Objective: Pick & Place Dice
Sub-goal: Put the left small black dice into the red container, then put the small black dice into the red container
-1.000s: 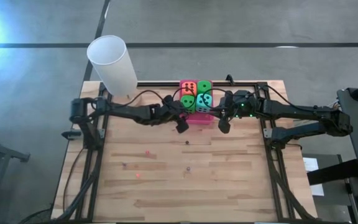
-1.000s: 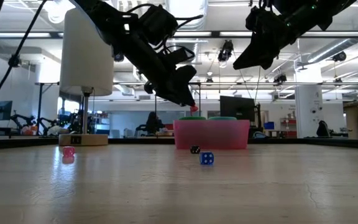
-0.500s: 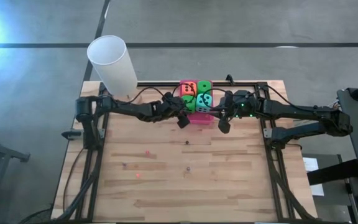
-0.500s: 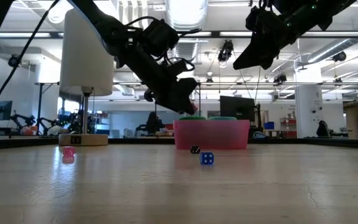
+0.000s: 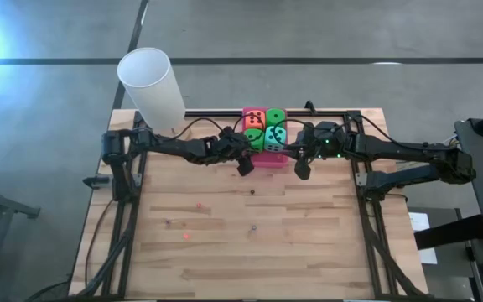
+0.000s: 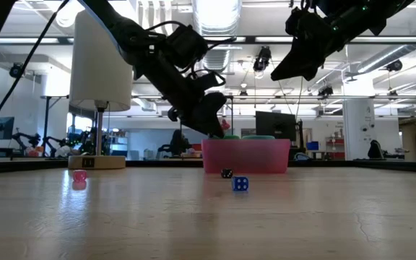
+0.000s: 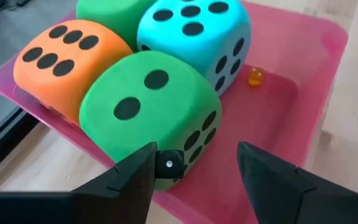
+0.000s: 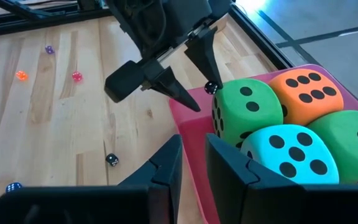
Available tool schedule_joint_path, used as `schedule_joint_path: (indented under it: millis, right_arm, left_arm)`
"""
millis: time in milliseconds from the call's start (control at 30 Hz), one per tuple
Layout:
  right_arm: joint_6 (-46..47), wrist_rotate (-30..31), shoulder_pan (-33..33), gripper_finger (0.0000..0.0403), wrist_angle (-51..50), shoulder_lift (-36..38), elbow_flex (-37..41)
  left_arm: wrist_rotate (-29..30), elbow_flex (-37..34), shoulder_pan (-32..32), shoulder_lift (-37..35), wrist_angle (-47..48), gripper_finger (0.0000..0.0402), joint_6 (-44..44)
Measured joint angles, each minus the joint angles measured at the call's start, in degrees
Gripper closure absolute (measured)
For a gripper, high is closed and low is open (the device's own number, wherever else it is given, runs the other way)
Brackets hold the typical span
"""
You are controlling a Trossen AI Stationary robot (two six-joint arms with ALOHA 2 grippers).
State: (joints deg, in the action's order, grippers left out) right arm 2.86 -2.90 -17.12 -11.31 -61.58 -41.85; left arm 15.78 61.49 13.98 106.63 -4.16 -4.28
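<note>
A pink tray (image 5: 267, 160) at the table's far edge holds the big foam dice: one orange (image 7: 58, 59), one teal (image 7: 194, 34) and two green (image 7: 151, 106). A tiny orange die (image 7: 255, 76) lies on the tray's floor. My left gripper (image 7: 197, 152) is open just above the tray's near left corner, and a small black die (image 7: 168, 163) shows at the tip of one finger. My right gripper (image 8: 194, 140) waits higher up by the tray's right side, its fingers a narrow gap apart with nothing between them. My left gripper has the small black die (image 8: 211, 88) against the inner side of one fingertip (image 7: 145, 163); the other finger stands well apart from it. The fingers slant down toward the far side. The die is clear of the tray and the table. I cannot tell whether it clings or is falling.
Small dice lie scattered on the wooden table: black (image 5: 252, 191), blue (image 6: 240, 183), pink (image 6: 79, 175), orange (image 8: 21, 75), purple (image 8: 48, 49). A tall white cylinder (image 5: 151, 88) stands at the far left corner. The table's near half is mostly bare wood.
My left gripper has moved toward the pink tray and sunk a little, ending at the tray's near left corner. My right arm has kept still.
</note>
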Motion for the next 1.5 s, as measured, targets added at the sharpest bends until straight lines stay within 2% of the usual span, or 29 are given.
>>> schedule_joint_path:
  millis: [367, 667, 967, 1300, 1500]
  right_arm:
    - [0.0, 0.0, 0.0, 0.0322, 0.0, 0.0, 0.0]
    - [0.1, 0.0, 0.0, 0.0331, 0.0, 0.0, 0.0]
    - [0.1, 0.0, 0.0, 0.0342, 0.0, 0.0, 0.0]
    - [0.1, 0.0, 0.0, 0.0328, -0.1, 0.0, 0.0]
    - [0.1, 0.0, 0.0, 0.0321, -0.2, 0.0, 0.0]
  left_arm:
    - [-0.4, 0.0, 0.2, 0.0, 0.1, 0.0211, 14.7]
    - [-0.4, 0.0, 1.2, 0.0, -2.4, 0.0227, 14.7]
    - [-0.4, 0.0, 1.5, 0.0, -1.7, 0.0236, 9.7]
    - [0.1, 0.2, 1.6, 2.6, -2.7, 0.0227, 9.2]
    - [-0.5, 0.0, 1.1, 0.8, -1.5, 0.0233, 11.3]
